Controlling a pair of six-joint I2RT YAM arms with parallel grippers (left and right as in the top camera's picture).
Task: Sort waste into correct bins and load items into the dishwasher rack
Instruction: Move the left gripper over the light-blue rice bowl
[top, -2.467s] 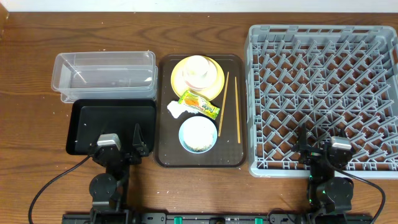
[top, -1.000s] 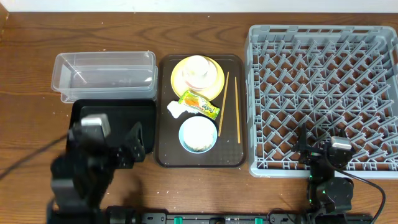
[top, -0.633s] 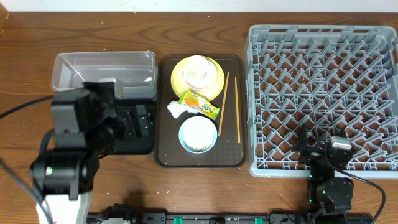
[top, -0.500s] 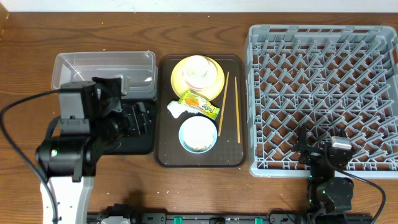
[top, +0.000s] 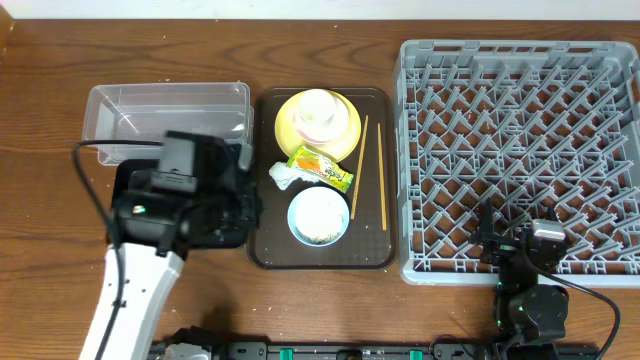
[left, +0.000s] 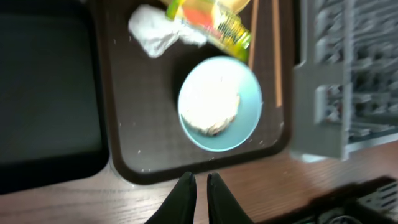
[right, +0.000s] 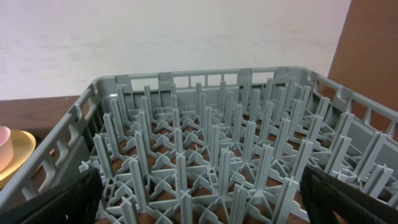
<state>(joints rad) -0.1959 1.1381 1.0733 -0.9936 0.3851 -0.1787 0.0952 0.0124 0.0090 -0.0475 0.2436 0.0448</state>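
Going by the overhead view, the rack (top: 520, 150) fills the table's 3 o'clock side and is still empty. Your right gripper (right: 200, 186) sits at its 6 o'clock edge with jaws spread wide, holding nothing. A blind lift from there could catch the pegs.

The brown tray (top: 265, 235) lies at the centre and still carries every item. The clear tub (top: 165, 120) is at 10 o'clock and the black tray (left: 43, 93) at 8 o'clock. The left arm hides most of that black tray from above, so you could misjudge a drop there.

The yellow plate (top: 345, 125) is at the tray's 12 o'clock with a white bowl (top: 318, 112) on it. Lifting the plate first would likely slide that bowl off.

The blue bowl (top: 319, 216) is at 6 o'clock with rice (left: 214, 102) inside. Racked unemptied, it would spill grains through the lattice. Your left gripper (left: 199, 190) hangs off the bowl's 9 o'clock side, its fingers (left: 185, 186) nearly together on nothing. Lowered like that, it would shove the bowl instead of taking it.

The 2 chopsticks (top: 381, 170) lie flat along 3 o'clock, so they are hard to pinch and could fall between the pegs.

The wrapper (top: 320, 167) touches the tissue (top: 282, 175) at 9 o'clock, and 1 pinch could drag both into the same bin.
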